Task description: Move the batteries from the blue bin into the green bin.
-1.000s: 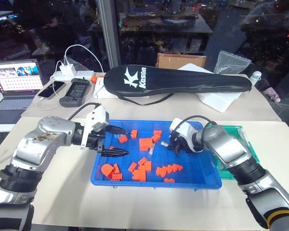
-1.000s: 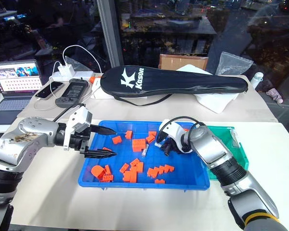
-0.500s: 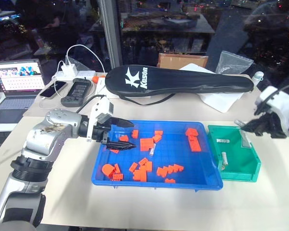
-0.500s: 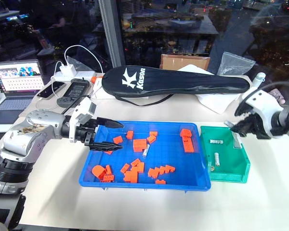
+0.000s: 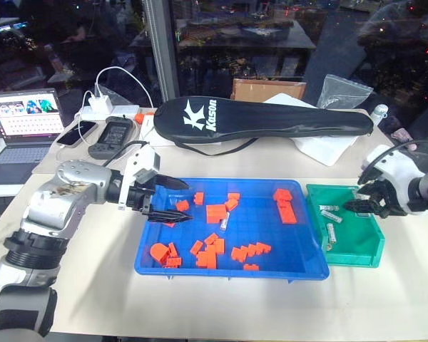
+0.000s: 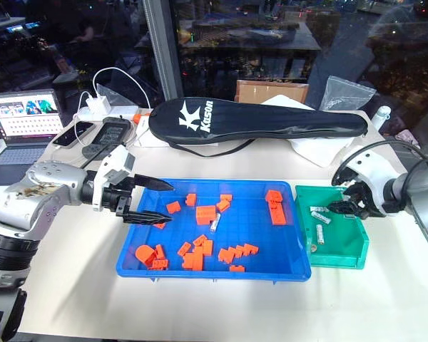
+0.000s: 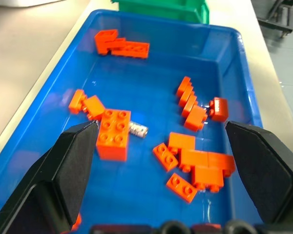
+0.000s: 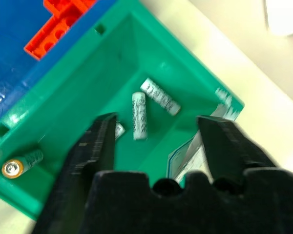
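Observation:
The blue bin [image 5: 271, 229] lies mid-table with many orange bricks [image 5: 215, 212] and one battery [image 5: 224, 221], which also shows beside a brick in the left wrist view [image 7: 136, 129]. My left gripper [image 5: 182, 200] hovers open and empty over the bin's left end. The green bin [image 5: 357, 246] stands against the blue bin's right side. Several batteries [image 8: 139, 115] lie on its floor, one half hidden behind a finger. My right gripper [image 5: 364, 205] hangs open and empty just above the green bin's far half.
Across the back of the table lie a black racket cover [image 5: 264, 120], white cloth [image 5: 327, 147], a cardboard box [image 5: 267, 89] and a plastic bag [image 5: 344, 91]. At back left are a laptop [image 5: 20, 122], phones [image 5: 110, 135] and a charger with cables [image 5: 103, 107].
My right gripper has swung from the blue bin's middle over to the green bin and gone from shut to open. The left gripper has stayed about where it was.

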Action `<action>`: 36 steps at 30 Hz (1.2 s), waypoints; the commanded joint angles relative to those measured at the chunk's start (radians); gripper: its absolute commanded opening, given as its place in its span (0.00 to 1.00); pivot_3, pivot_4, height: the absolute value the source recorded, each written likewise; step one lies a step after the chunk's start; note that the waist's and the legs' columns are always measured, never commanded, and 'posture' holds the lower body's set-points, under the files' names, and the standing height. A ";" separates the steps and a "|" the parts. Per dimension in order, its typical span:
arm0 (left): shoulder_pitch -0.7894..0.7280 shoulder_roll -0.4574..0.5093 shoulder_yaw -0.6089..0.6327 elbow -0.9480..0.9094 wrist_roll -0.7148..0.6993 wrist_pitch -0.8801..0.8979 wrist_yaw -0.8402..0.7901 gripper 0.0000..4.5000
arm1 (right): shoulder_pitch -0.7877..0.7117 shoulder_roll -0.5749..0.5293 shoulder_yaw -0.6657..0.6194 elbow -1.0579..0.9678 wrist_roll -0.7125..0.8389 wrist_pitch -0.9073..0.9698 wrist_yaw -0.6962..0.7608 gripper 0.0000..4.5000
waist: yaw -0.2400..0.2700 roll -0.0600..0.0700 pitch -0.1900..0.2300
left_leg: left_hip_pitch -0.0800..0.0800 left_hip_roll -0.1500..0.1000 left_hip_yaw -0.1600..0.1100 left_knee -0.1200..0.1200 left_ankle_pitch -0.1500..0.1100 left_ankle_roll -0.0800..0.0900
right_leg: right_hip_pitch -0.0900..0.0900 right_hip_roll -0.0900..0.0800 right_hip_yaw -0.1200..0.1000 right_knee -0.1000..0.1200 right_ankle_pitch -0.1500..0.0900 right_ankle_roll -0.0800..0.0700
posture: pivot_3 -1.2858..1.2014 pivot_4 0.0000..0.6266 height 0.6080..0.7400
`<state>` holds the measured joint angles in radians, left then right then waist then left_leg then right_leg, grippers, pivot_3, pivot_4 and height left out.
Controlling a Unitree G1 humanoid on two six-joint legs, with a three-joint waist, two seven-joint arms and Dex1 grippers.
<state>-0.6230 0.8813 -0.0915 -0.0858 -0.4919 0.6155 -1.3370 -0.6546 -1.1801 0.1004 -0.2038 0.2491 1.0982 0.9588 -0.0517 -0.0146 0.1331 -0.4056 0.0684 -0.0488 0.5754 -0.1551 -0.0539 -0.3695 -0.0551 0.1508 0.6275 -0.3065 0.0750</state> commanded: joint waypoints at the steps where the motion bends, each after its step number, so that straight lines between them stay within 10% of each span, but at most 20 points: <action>1: 0.010 0.049 0.067 0.000 0.000 -0.021 -0.007 1.00 | -0.174 0.122 0.042 -0.022 0.005 -0.053 -0.015 0.73 | -0.015 0.000 0.000 | 0.000 0.000 0.000 -0.001 0.000 0.000 | 0.000 0.001 0.000 0.000 0.000 -0.001 | 0.52 0.24 1.00; 6: 0.061 0.091 0.108 -0.029 0.000 -0.014 0.012 1.00 | -0.196 0.495 0.127 -0.024 0.028 -0.276 -0.077 0.73 | -0.022 -0.002 0.000 | 0.001 0.001 -0.002 -0.002 0.000 0.000 | 0.001 0.002 0.000 0.002 0.000 -0.001 | 0.52 0.24 1.00; 13: 0.148 0.144 0.158 -0.115 -0.015 0.017 0.037 1.00 | -0.180 0.694 0.295 0.097 0.002 -0.333 -0.025 0.73 | 0.015 -0.002 0.001 | -0.003 0.000 -0.003 0.000 0.000 0.000 | 0.000 0.001 -0.006 0.002 0.003 -0.007 | 0.52 0.24 1.00; 36: 0.268 0.179 0.238 -0.246 -0.097 0.114 0.114 1.00 | -0.215 0.789 0.419 0.431 -0.185 -0.522 0.068 0.73 | 0.008 -0.002 0.001 | 0.000 0.001 -0.003 -0.001 0.001 0.000 | 0.000 0.002 -0.008 0.004 0.003 -0.007 | 0.52 0.24 1.00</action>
<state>-0.3484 1.0401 0.1212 -0.3093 -0.5772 0.7341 -1.2264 -0.8747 -0.4016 0.5300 0.2189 0.0750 0.6046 1.0243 -0.0440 -0.0168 0.1338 -0.4058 0.0691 -0.0522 0.5746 -0.1545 -0.0540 -0.3693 -0.0530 0.1429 0.6314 -0.3033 0.0681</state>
